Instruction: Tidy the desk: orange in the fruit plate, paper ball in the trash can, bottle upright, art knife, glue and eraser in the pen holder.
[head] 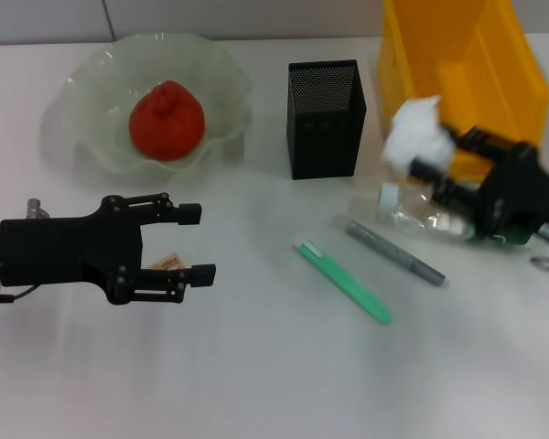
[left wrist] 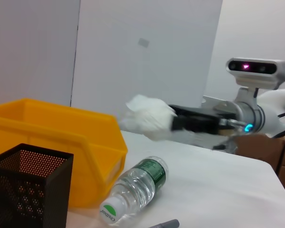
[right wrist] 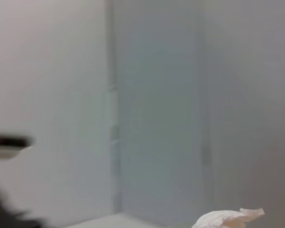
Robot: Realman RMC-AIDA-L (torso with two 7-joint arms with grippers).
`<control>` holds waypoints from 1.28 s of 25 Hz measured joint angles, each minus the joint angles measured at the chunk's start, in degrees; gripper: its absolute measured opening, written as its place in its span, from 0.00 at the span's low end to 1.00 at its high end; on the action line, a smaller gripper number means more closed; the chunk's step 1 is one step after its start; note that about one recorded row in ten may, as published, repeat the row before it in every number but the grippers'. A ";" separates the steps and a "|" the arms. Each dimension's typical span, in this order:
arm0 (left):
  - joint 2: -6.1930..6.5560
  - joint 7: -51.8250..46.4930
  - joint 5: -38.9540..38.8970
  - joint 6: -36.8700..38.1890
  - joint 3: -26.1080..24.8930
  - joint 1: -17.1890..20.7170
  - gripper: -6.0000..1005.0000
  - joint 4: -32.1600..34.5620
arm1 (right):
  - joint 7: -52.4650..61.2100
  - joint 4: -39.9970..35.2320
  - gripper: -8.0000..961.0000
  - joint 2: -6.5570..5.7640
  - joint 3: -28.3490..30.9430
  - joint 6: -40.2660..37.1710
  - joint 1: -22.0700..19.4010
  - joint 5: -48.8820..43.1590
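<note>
1. Midway through the tidy-up, the yellow trash can (head: 457, 64) stands at the far right of the desk, with the paper ball (head: 412, 131) held up near its front corner — not yet inside.
2. Across the desk, the ruffled pale-green fruit plate (head: 91, 82) already holds the orange (head: 166, 119); that step looks done.
3. Holding the paper ball in closed jaws, the right gripper (head: 436, 157) hovers over the bottle (left wrist: 135, 190), which lies on its side beside the bin, white cap toward the pen holder.
4. Low at the near left, the left gripper (head: 194, 242) waits with jaws wide and empty.
5. At centre back, the black mesh pen holder (head: 326, 117) stands just left of the bin.
6. Still on the desk — the mint-green art knife (head: 343, 281) and grey glue (head: 395, 251) lie side by side in front of it.
7. Partly hidden under the left gripper sits the tan eraser (head: 171, 262).
8. Next, by the look of it: carry the ball over the bin's rim, then open the jaws.
</note>
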 joint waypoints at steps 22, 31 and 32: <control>-0.36 0.55 0.00 1.37 -1.55 0.36 0.81 -0.02 | -2.45 3.09 0.57 0.16 12.91 18.66 6.14 2.32; -0.35 0.59 -0.07 1.46 -2.04 0.13 0.81 0.02 | -2.22 3.08 0.86 0.08 12.62 18.35 5.66 5.10; -0.35 0.59 -0.08 1.46 -2.05 0.10 0.81 0.02 | -1.55 3.05 0.86 0.05 12.58 17.50 5.45 5.12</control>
